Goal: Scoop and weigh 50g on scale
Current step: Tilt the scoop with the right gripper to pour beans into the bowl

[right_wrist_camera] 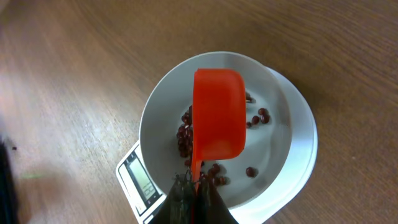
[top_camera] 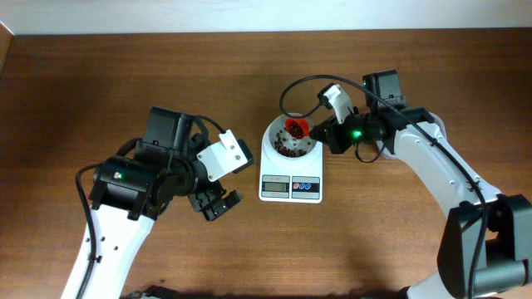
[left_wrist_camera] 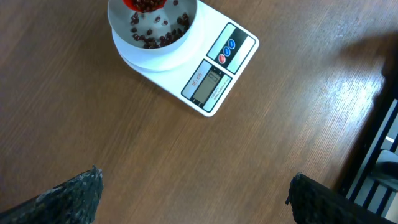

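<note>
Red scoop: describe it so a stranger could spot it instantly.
On the wooden table, find the white scale. Over its round bowl hangs the scoop, pinched by the right claw. Bright red, unlike the white bowl and dark beans.

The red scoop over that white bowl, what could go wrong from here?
The right gripper pinches only the thin handle of the scoop. If it twists, the beans in it could all drop at once and overshoot the target. The scoop also hangs right above the bowl, and a touch might throw off the reading of the scale.
</note>
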{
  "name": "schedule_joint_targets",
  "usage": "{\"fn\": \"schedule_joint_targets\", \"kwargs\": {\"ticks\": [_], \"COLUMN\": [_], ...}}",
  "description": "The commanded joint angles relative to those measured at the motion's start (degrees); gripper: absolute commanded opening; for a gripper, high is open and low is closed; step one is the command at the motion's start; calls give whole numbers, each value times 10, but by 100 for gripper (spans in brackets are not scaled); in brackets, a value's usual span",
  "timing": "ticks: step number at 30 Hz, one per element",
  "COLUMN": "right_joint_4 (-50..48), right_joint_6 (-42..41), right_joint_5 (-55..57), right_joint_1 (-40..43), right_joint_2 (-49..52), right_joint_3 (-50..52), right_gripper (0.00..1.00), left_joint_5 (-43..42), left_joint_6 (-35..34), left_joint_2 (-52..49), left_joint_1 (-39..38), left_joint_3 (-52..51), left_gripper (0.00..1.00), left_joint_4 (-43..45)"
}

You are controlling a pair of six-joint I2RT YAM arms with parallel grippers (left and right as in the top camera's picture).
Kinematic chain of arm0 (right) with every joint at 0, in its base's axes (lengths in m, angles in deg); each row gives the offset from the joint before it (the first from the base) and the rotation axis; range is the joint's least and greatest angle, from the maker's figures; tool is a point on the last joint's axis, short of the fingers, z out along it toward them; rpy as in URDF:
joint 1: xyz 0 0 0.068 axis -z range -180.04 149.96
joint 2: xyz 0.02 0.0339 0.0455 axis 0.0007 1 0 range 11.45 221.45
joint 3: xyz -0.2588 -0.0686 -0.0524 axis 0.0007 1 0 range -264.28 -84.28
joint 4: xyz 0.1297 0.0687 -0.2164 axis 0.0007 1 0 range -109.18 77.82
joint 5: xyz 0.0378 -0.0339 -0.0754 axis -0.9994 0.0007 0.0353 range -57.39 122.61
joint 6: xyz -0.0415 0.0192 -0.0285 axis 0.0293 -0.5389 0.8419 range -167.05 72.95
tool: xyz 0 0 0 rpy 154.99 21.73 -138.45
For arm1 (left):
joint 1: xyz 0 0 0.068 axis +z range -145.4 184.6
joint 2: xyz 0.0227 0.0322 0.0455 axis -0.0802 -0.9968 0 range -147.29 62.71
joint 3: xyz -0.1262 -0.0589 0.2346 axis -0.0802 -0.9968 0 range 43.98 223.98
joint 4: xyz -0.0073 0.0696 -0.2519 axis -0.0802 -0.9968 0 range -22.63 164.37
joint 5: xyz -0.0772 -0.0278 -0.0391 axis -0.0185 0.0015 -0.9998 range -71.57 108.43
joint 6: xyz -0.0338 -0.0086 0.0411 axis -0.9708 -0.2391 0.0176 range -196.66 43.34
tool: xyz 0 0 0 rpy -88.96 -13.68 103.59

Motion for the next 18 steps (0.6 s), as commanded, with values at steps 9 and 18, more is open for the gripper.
{"fn": "schedule_joint_targets", "kwargs": {"ticks": [9, 18], "right_joint_4": [23, 23], "right_joint_6": [8, 8], "right_joint_5": [16, 132], "right_joint_1": [-4, -51], "right_joint_2": [-32, -74], "right_joint_3": [-1, -1], "right_gripper": [4, 4], "left_joint_5": [-8, -8], "left_joint_6": [8, 8], "left_joint_2": [5, 5], "left_joint_1": [3, 3], "left_joint_3": [8, 8], "left_gripper": [99, 99], "left_joint_4": [1, 1]}}
